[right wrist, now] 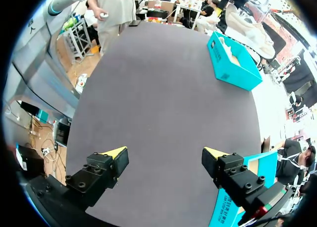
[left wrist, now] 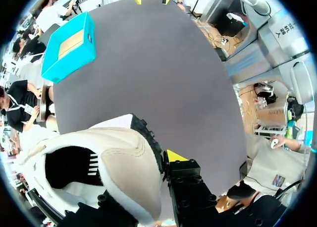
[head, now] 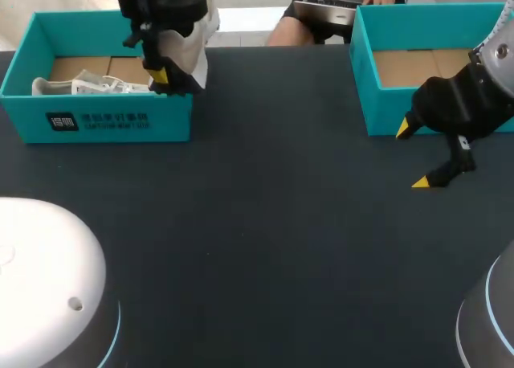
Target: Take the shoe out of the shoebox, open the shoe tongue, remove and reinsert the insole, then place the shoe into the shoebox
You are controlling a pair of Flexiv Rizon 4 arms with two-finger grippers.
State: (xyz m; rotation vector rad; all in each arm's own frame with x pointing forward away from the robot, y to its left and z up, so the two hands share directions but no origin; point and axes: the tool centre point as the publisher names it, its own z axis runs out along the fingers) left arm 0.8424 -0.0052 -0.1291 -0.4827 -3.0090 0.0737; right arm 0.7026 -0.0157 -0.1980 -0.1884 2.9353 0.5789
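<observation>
Matt beige suede-like upper on the shoe (left wrist: 114,162); shoebox (head: 112,119) of teal card, plain brown card floor. Dark, matt, even table (head: 265,207); right gripper (right wrist: 165,152) matt black, tips yellow.

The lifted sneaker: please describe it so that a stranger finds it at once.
On the dark table, find the left teal shoebox. Above its right end the left gripper holds a beige sneaker in the air; the other sneaker lies inside.
</observation>
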